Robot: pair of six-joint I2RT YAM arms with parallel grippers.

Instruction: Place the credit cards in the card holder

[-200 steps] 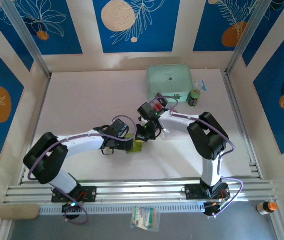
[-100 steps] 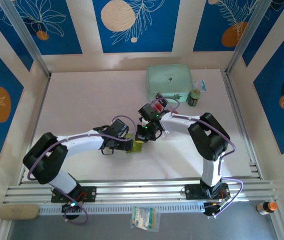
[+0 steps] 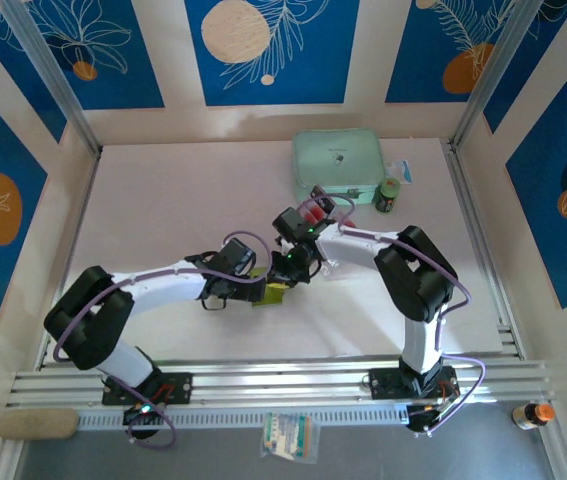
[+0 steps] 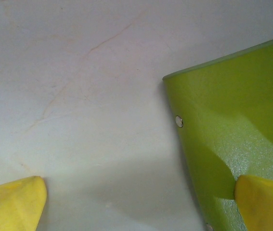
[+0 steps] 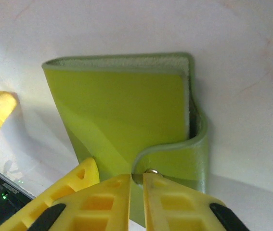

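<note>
The olive-green card holder [image 3: 275, 293] lies shut on the white table between the two arms. Up close its face [image 5: 122, 110] is plain and its snap tab [image 5: 175, 156] arches over from the right edge. My right gripper [image 5: 136, 185] is at the tab's end with a thin gap between its tips; from above it [image 3: 291, 272] sits at the holder's far side. My left gripper [image 4: 138, 207] stands wide open, one fingertip [image 4: 266, 202] resting on the card holder [image 4: 232, 125], the other on bare table. Credit cards [image 3: 311, 213] with red marks lie behind my right wrist, partly hidden.
A larger mint-green case [image 3: 338, 165] sits at the back, with a small green jar [image 3: 390, 193] to its right. Metal rails run along the table's near edge [image 3: 283, 378] and right side. A small packet [image 3: 288, 435] lies in front of the rail.
My right wrist has shifted slightly left over the card holder. The left arm and the card holder have stayed put.
</note>
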